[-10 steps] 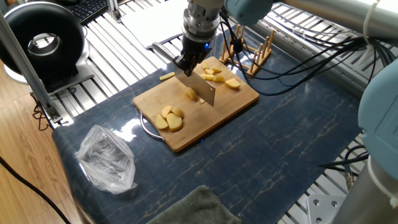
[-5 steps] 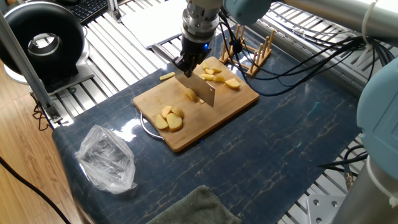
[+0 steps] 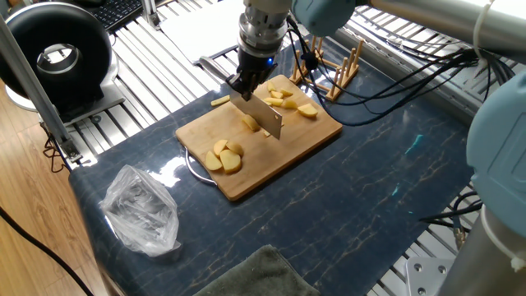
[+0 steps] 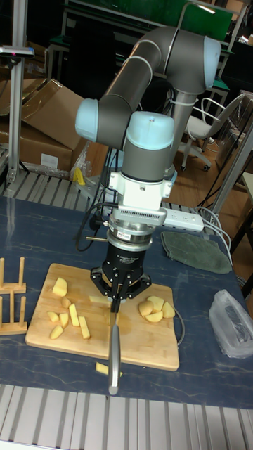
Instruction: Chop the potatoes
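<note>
- Potatoes (image 3: 283,100) lie in groups on the board (image 3: 288,152); in the fixed view one cluster of wedges and sticks sits just to the right of the gripper (image 3: 246,85), toward the far corner.
- Another cluster of rounded pieces (image 3: 223,156) lies on the near-left part of the board, well below the gripper in that view.
- A single piece (image 3: 250,122) sits right under the gripper, beside the knife (image 3: 265,115) blade; whether the blade touches it cannot be told.
- One stick (image 3: 219,100) lies off the board on the dark mat (image 3: 370,189), just to the left of the gripper.
- The gripper's fingers are clamped on the top of the knife blade, next to the handle, with the blade slanting down over the middle of the board.
- In the tall view the gripper (image 4: 117,297) hangs over the board (image 4: 133,348), the knife (image 4: 114,344) running toward the camera, past the board's near edge.
- There the wedges (image 4: 69,315) lie to the left of the gripper, the rounded pieces (image 4: 156,308) to its right, the stray stick (image 4: 102,368) in front.
- A wooden rack (image 3: 333,70) stands beyond the board to the gripper's right in the fixed view.
- A clear bag (image 3: 141,210) lies on the mat, well apart from the gripper, near left.
</note>
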{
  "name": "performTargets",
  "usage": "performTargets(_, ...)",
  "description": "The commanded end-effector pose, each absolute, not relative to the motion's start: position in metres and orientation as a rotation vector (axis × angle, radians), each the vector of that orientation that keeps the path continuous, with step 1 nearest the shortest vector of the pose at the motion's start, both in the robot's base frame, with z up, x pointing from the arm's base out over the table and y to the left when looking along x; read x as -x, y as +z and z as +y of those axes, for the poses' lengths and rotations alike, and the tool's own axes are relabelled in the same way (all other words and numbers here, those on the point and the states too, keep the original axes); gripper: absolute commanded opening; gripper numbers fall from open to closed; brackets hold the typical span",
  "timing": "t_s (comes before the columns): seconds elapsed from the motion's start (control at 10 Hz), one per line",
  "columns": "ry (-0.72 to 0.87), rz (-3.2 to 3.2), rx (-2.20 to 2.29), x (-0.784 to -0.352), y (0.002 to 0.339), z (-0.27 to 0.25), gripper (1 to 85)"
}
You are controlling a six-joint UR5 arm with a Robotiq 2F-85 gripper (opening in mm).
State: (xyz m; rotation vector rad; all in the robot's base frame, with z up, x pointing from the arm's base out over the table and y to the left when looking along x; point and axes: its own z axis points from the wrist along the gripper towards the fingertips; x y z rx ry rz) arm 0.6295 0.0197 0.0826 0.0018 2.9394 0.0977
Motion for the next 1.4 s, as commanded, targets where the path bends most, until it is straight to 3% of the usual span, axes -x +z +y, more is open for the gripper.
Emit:
performTargets(0.0,0.094,2.914,-0.033,-0.650,0.091,0.029,1.0)
performTargets(0.7,0.103,2.861,-0.059,-0.669,0.084,0.036,1.0)
performTargets(1.3,0.133,2.834,-0.050,-0.660,0.064,0.035,1.0)
